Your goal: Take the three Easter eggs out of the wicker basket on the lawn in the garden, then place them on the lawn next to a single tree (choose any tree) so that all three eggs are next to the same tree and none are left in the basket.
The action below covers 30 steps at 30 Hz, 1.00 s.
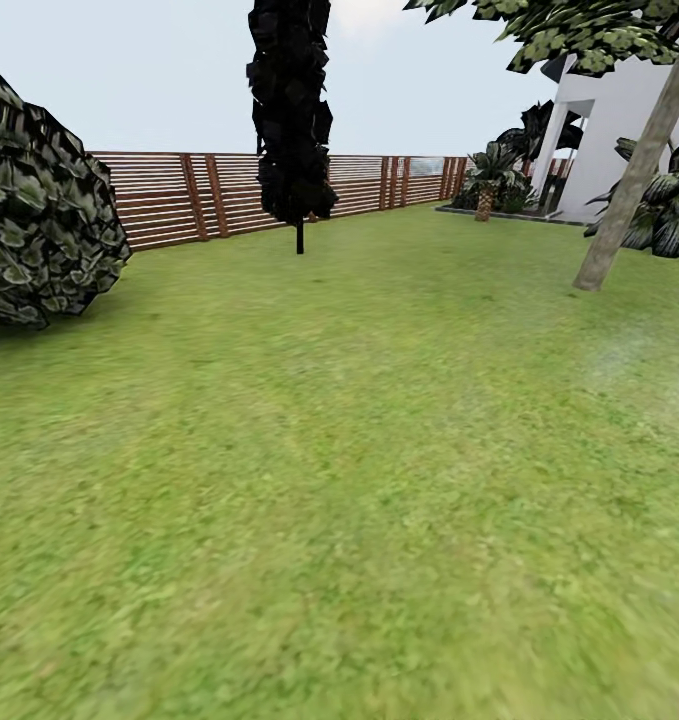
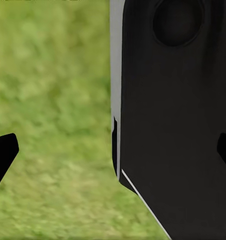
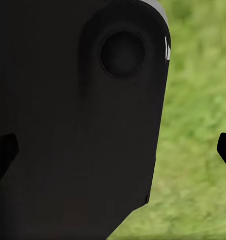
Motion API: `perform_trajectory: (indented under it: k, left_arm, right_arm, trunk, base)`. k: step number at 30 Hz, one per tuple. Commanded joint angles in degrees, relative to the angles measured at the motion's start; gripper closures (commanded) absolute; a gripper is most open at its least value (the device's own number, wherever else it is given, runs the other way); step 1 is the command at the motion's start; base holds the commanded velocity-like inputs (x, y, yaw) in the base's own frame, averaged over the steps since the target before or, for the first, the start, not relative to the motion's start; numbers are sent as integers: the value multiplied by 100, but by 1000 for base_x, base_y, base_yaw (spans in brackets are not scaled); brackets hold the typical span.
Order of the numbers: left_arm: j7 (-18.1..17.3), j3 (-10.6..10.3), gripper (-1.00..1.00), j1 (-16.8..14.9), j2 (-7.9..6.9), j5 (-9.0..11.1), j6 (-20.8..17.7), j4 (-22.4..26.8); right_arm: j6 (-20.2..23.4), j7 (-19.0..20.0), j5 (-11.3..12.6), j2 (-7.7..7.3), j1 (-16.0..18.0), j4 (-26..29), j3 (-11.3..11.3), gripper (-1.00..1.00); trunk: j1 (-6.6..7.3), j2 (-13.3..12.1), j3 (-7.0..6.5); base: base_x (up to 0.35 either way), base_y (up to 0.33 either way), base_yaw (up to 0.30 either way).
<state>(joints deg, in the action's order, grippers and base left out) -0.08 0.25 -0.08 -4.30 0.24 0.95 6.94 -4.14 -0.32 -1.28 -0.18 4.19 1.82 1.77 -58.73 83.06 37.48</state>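
Both my left gripper point(image 2: 113, 150) and right gripper point(image 3: 113, 150) hang spread wide, holding nothing, over lawn point(image 1: 339, 480). Far ahead stands the tree point(image 1: 634, 170). I judge the 3 eggs light, smooth, slippery: grip across the middle.

A home garden: a wide lawn point(image 1: 359, 480) runs to a brown slatted fence point(image 1: 229, 195), with a round bush point(image 1: 39, 210), trees point(image 1: 634, 175) and a white house point(image 1: 629, 110).
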Motion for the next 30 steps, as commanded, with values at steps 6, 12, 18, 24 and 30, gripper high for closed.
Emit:
perform_trajectory:
  k: [6,12,18,24,30]
  left_arm:
    - [-1,2,-100,-1,-18,2,10,4]
    - [-1,-5,-100,-1,3,2,10,7]
    - [-1,9,-100,-1,11,10,18,1]
    - [-1,2,-100,-1,23,11,19,-3]
    - [-1,2,-100,-1,26,11,18,-8]
  right_arm:
    - [-23,-3,-3,0,3,-13,7,-100]
    - [-25,-3,4,0,3,-15,-2,-100]
    - [-25,-1,-3,-8,3,-7,7,-100]
    - [-25,-3,-4,-1,3,-9,15,-100]
    - [-25,-2,-4,-6,3,-8,16,-100]
  trunk:
    - [0,2,4]
    - [0,2,4]
    - [0,2,4]
    - [0,2,4]
    - [0,2,4]
  base:
    - [0,0,-67]
    - [0,0,-261]
    - [0,0,-282]
    - [0,0,-284]
    - [0,0,-284]
